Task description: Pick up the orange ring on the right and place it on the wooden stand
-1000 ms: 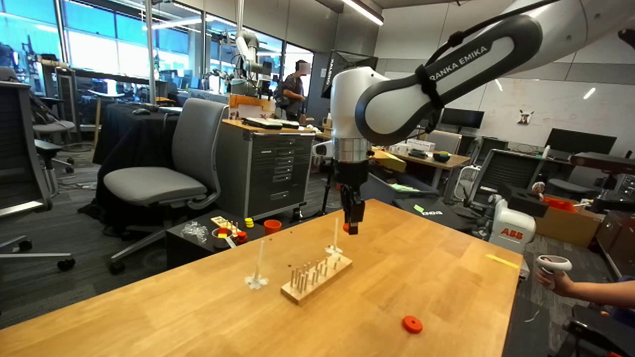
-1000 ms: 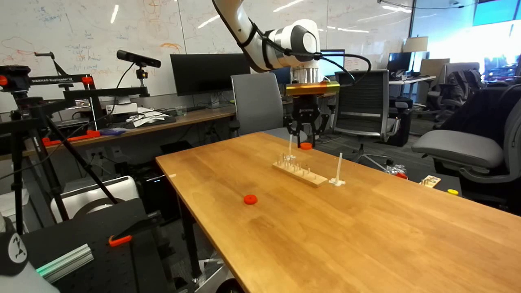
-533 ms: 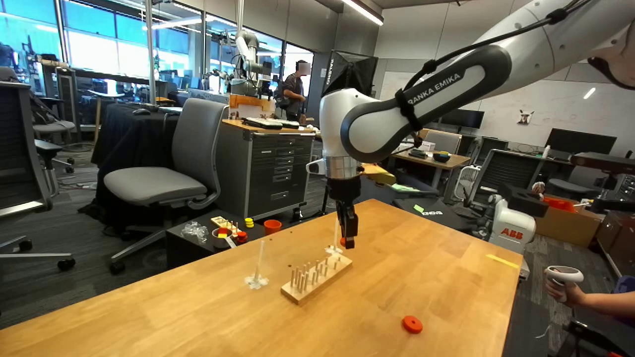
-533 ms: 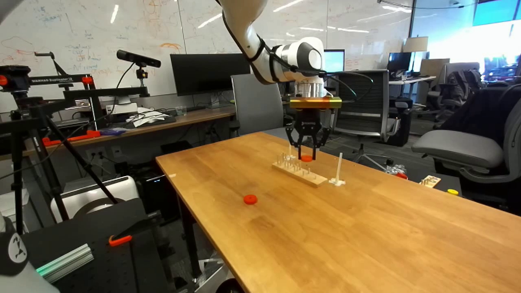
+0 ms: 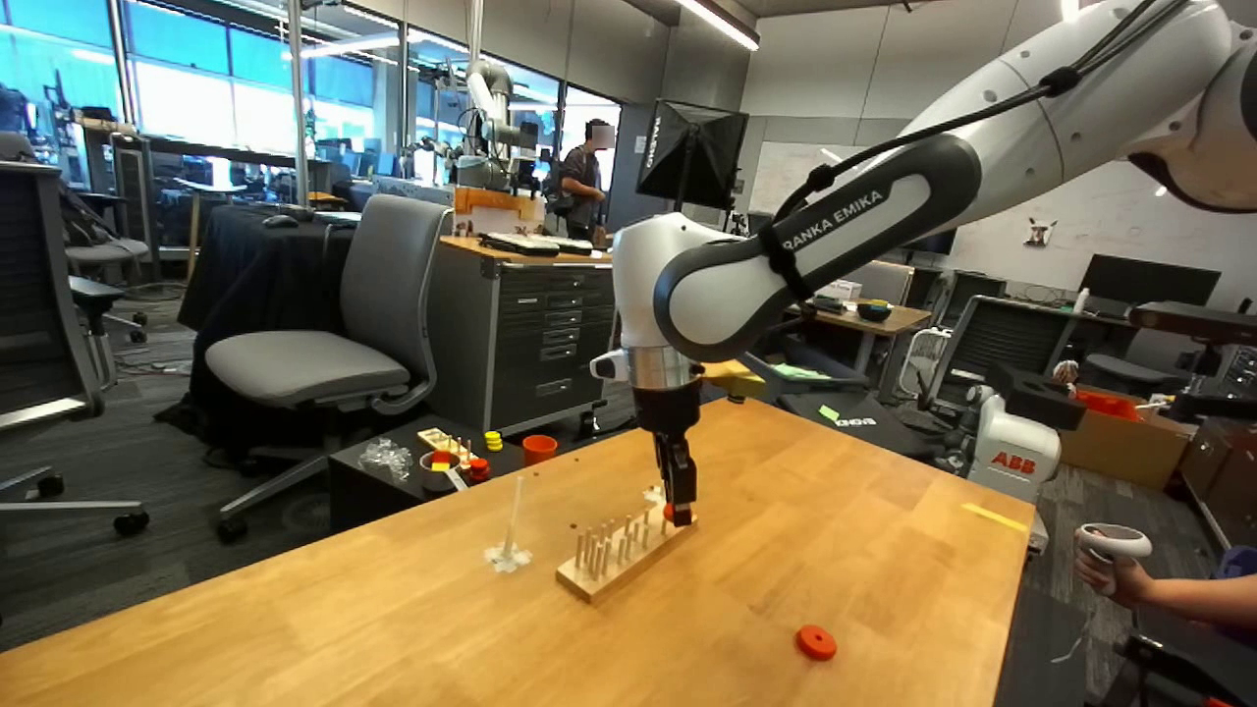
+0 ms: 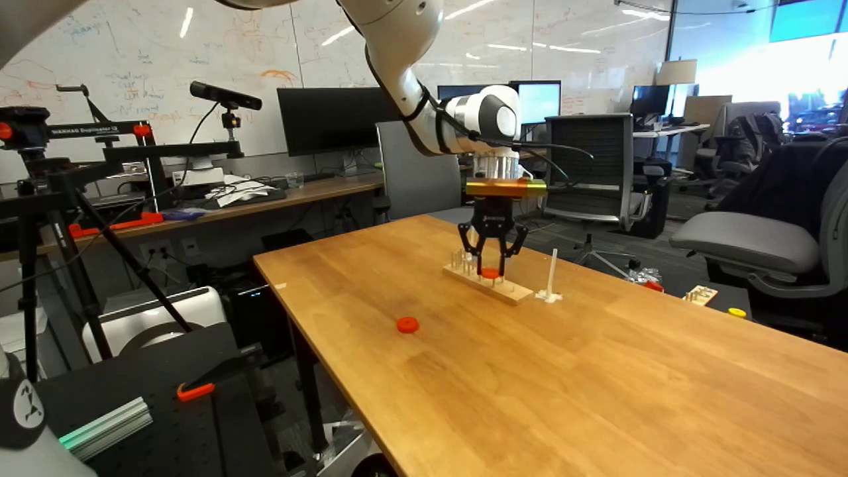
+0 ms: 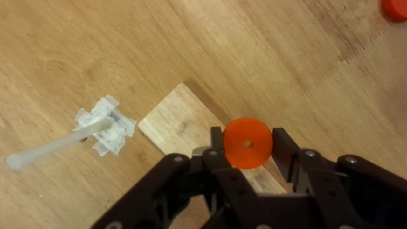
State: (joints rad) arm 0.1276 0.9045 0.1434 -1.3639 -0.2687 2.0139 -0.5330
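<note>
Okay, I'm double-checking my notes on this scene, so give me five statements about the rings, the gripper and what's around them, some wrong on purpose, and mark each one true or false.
1. The gripper holds the orange ring over the wooden stand. True.
2. The stand is a plain board with nothing upright on it. False: several thin pegs rise from it.
3. The second ring lies on the table, apart from the stand. True.
4. The second ring is yellow. False: it is red-orange, like the held one.
5. A tall pale rod stands near one end of the stand. True.
</note>
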